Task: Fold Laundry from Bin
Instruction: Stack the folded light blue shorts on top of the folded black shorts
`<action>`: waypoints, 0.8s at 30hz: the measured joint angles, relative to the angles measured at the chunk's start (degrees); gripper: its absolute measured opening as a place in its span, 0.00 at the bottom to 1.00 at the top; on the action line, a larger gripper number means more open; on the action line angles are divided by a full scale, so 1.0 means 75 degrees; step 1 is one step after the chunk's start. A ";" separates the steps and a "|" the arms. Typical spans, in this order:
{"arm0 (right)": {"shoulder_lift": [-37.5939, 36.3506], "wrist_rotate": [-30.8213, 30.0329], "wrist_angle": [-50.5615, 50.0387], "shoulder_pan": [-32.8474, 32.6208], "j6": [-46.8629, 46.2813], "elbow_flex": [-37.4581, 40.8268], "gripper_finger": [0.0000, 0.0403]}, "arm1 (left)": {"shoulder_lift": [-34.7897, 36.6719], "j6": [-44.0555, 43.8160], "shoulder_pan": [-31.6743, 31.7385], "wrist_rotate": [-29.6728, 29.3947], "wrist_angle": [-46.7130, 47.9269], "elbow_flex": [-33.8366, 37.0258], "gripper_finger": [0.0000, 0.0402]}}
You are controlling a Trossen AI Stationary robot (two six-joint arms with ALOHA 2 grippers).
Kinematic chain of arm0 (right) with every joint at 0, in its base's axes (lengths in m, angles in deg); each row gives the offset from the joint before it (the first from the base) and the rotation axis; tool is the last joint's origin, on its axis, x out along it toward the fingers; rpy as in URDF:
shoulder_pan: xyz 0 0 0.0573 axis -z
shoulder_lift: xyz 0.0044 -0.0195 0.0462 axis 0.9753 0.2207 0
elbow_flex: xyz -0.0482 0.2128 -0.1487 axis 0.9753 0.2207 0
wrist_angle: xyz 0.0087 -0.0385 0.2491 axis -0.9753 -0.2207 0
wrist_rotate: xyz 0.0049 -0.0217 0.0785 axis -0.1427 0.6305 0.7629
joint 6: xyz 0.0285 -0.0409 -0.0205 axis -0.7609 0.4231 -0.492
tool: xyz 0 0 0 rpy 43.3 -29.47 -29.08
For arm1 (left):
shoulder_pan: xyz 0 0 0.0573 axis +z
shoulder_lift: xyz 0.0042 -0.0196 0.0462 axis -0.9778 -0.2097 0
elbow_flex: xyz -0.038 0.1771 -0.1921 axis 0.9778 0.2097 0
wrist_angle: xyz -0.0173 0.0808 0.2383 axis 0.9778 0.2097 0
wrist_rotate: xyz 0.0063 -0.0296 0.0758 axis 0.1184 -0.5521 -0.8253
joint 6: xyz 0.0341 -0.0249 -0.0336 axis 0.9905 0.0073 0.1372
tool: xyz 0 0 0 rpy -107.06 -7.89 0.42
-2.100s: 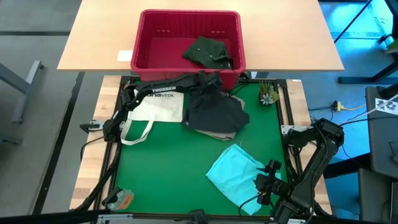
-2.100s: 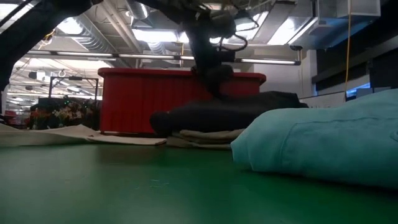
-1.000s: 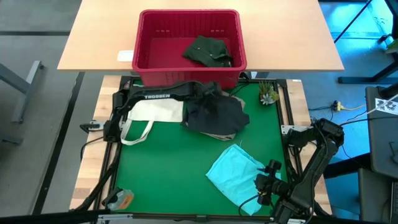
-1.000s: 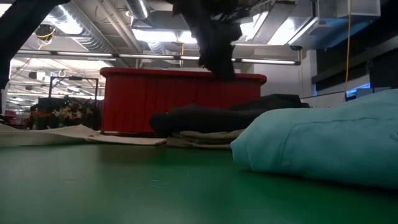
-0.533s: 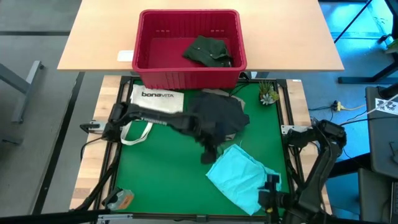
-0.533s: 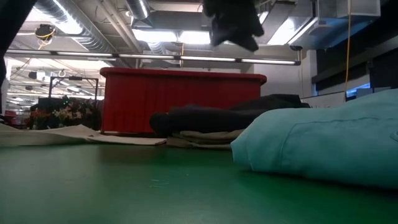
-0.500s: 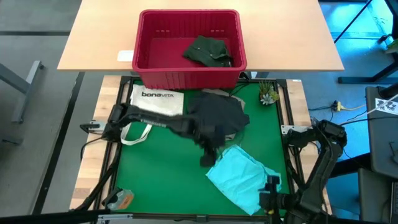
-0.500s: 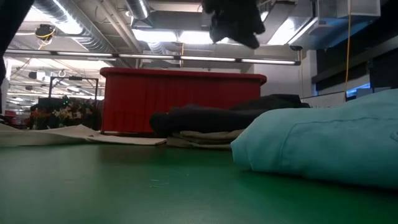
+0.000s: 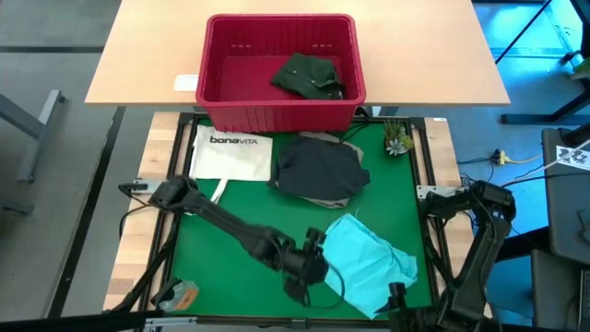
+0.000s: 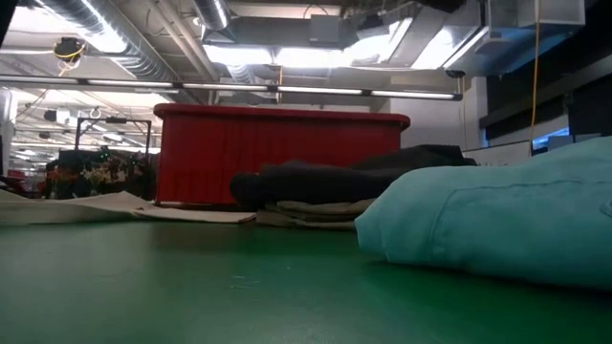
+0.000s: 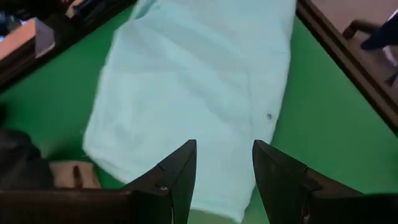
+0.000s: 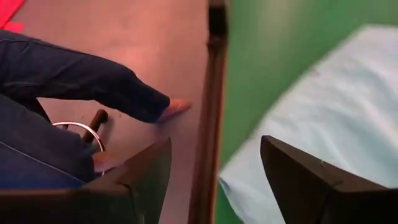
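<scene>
**Left arm reaches over the turquoise garment; one dark green garment sits in the red bin**

Seen from above, the red bin (image 9: pixel 281 69) stands on a pale wooden table just beyond the green mat (image 9: pixel 249 221). Inside it, toward its right side, lies a crumpled dark green garment (image 9: pixel 309 76); the remaining floor of the bin is bare. On the mat just in front of the bin, a dark grey garment (image 9: pixel 318 171) lies piled on a khaki-tan garment (image 9: pixel 324 199), beside a white bonaVITA tote bag (image 9: pixel 230 153).

The light turquoise garment (image 9: pixel 369 263) lies near the mat's right front corner, its long axis running diagonally from the mat's middle toward that corner.

The left gripper (image 9: pixel 311 261) is at the garment's inner edge. Its wrist view shows the two fingers (image 11: pixel 177 171) spread apart above the cloth, holding nothing. The right gripper (image 9: pixel 395 297) sits at the garment's front edge, fingers wide apart and empty.

Only the right wrist view shows a person's dark blue trouser legs and feet (image 12: pixel 173 108) beyond the table's edge.
</scene>
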 joint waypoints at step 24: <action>0.1091 0.0287 0.0981 0.0006 0.0929 0.0017 0.62 | -0.1184 -0.0467 -0.0324 -0.0630 -0.0288 0.0009 0.39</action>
